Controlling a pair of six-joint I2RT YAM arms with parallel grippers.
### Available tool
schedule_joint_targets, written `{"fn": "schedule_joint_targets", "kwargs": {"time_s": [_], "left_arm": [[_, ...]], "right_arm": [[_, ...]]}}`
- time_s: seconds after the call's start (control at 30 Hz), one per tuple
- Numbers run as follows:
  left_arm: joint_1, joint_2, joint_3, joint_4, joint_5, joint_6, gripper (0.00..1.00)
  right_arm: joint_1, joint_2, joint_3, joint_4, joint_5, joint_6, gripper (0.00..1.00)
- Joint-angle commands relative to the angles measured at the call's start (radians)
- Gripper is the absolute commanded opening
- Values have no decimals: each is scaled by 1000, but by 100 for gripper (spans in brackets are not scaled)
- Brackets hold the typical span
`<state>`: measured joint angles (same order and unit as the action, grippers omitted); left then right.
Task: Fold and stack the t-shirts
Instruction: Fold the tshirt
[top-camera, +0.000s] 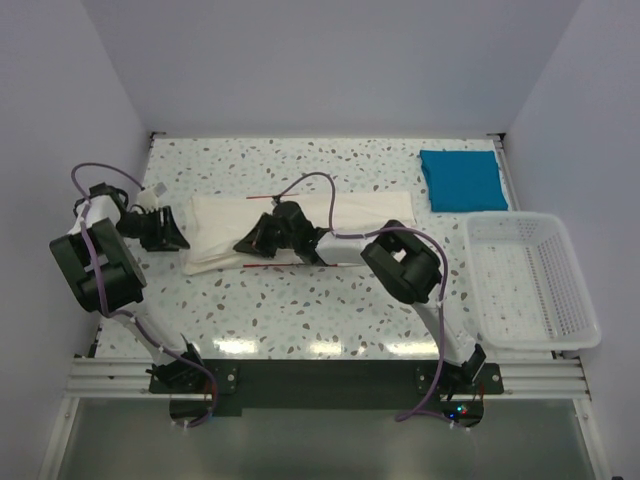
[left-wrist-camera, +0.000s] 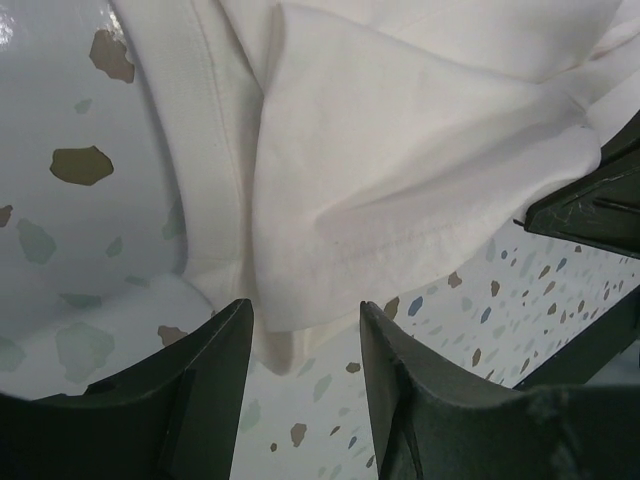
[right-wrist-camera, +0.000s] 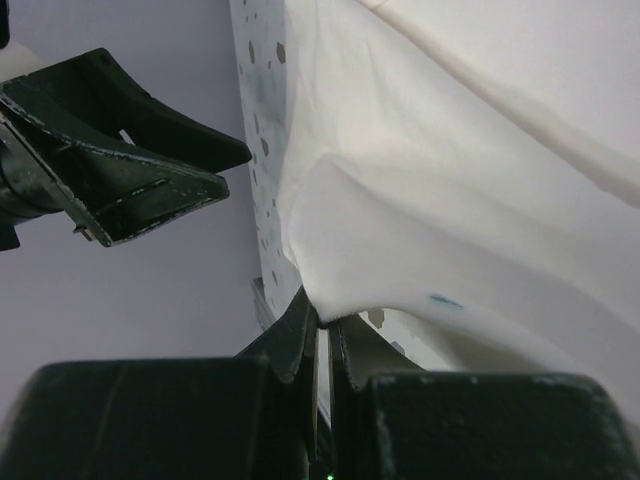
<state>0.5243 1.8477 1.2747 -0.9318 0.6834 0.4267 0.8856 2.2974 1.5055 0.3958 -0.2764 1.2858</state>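
Observation:
The cream-white t-shirt (top-camera: 345, 215) lies folded into a long strip across the middle of the table, with thin red edges showing along it. My left gripper (top-camera: 176, 236) is at its left end, open. In the left wrist view a corner of the white cloth (left-wrist-camera: 400, 170) reaches just between the left gripper's (left-wrist-camera: 305, 312) spread fingertips, which do not pinch it. My right gripper (top-camera: 248, 243) sits over the strip's left half and, in the right wrist view, the right gripper (right-wrist-camera: 322, 318) is shut on a raised fold of the white shirt (right-wrist-camera: 450, 230). The teal-blue t-shirt (top-camera: 461, 180) lies folded at the back right.
A white plastic lattice basket (top-camera: 560, 250) stands at the right edge of the speckled table (top-camera: 300, 310). Walls close in the back and both sides. My two grippers are close together; the left gripper's fingers (right-wrist-camera: 130, 185) show in the right wrist view.

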Motion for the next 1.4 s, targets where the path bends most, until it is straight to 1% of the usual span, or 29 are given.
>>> {"fn": "schedule_joint_targets", "kwargs": {"time_s": [0.0, 0.3, 0.5, 0.6, 0.8, 1.0, 1.2, 1.37], "left_arm": [[-3, -25, 43, 11, 74, -42, 52], [-10, -24, 3, -18, 166, -71, 59], [-17, -39, -92, 34, 173, -138, 61], [-23, -41, -136, 59, 180, -144, 58], [-53, -35, -173, 108, 176, -169, 54], [-56, -15, -167, 157, 111, -204, 49], [-60, -24, -150, 157, 48, -187, 45], [-76, -5, -158, 175, 65, -189, 45]], "right_arm": [[-14, -50, 4, 35, 2, 15, 0], [-62, -44, -1, 34, 11, -5, 0], [-70, -29, -4, 28, 17, -8, 0], [-71, -26, -7, 23, 19, -8, 0], [-74, -18, -2, 20, 14, -11, 0], [-74, -21, -5, 18, 13, -8, 0], [-74, -18, 2, 17, 14, -9, 0], [-73, -12, 2, 23, 16, -5, 0]]}}
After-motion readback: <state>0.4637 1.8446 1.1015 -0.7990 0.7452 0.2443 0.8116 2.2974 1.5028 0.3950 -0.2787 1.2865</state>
